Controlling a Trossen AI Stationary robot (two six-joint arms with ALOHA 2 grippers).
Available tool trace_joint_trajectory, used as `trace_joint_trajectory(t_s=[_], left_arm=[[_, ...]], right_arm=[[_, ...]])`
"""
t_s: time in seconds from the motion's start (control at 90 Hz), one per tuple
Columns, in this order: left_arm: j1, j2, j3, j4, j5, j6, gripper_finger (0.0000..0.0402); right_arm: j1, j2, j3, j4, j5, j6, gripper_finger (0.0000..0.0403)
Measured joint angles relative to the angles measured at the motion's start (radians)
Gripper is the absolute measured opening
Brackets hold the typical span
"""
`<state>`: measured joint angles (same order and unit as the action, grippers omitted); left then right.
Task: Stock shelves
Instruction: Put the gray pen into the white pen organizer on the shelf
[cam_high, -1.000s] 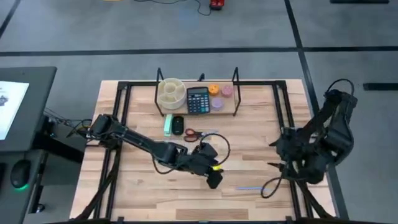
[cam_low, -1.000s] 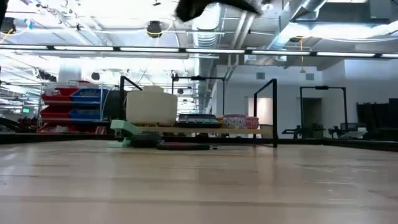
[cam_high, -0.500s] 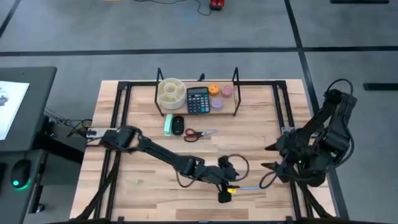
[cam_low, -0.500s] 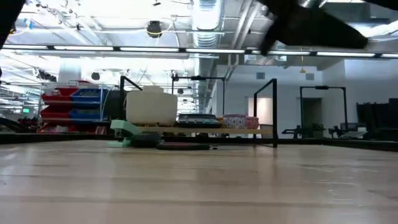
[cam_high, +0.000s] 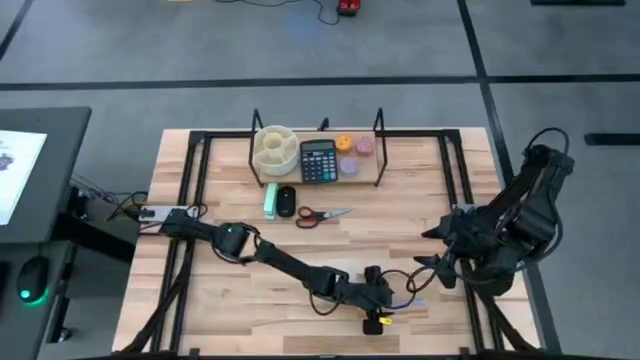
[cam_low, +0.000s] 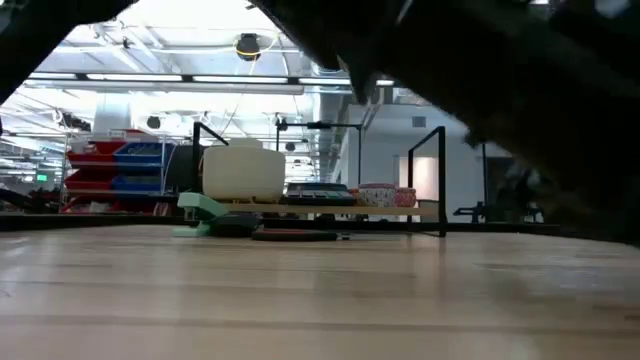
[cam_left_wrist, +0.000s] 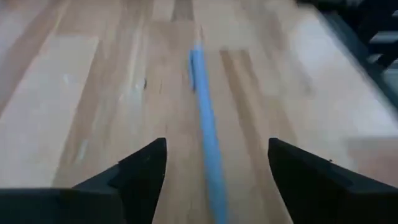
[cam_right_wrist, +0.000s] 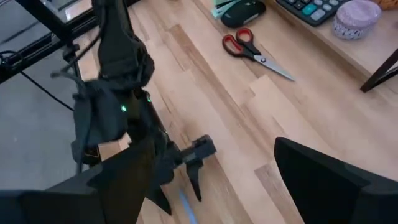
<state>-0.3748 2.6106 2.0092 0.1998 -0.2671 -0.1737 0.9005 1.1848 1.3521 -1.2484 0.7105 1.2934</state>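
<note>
Blue pen (cam_left_wrist: 205, 124), red-handled scissors (cam_right_wrist: 249, 48), green stapler (cam_high: 270, 201).

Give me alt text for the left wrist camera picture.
The left gripper, open, is over a blue pen that lies on the pale wooden tabletop, the pen running lengthwise between its two dark fingers. Nothing is grasped yet.

The shelves (cam_high: 318, 170) sit at the back of the tabletop (cam_high: 420, 210) (a calculator (cam_high: 318, 161) lies on them). Scissors (cam_high: 322, 214) lie just in front. A pen (cam_left_wrist: 206, 134) lies near the front, between the left end effector's (cam_left_wrist: 214, 180) spread fingers.
</note>
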Motion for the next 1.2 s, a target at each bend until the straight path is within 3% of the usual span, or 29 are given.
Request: trace_joint_trajectory(t_s=[0.189,0.544,0.867,1.2], left_arm=[[0.005,0.020,0.005,-0.036,0.005,-0.001,0.0178],[0.004,0.063,0.007,-0.112,0.019,-0.026,0.0017],[0.002,0.039,0.004,-0.182,0.017,-0.152,0.0004],[0.001,-0.046,-0.004,-0.228,-0.038,-0.283,0.0001]], right_arm=[[0.000,0.020,0.000,0.003,-0.001,0.000,0.0319],[0.001,0.033,0.000,0.027,-0.003,-0.003,0.0319],[0.019,0.032,0.000,0.083,-0.005,0.003,0.0319],[0.103,0.028,0.000,0.082,0.057,0.182,0.0319]])
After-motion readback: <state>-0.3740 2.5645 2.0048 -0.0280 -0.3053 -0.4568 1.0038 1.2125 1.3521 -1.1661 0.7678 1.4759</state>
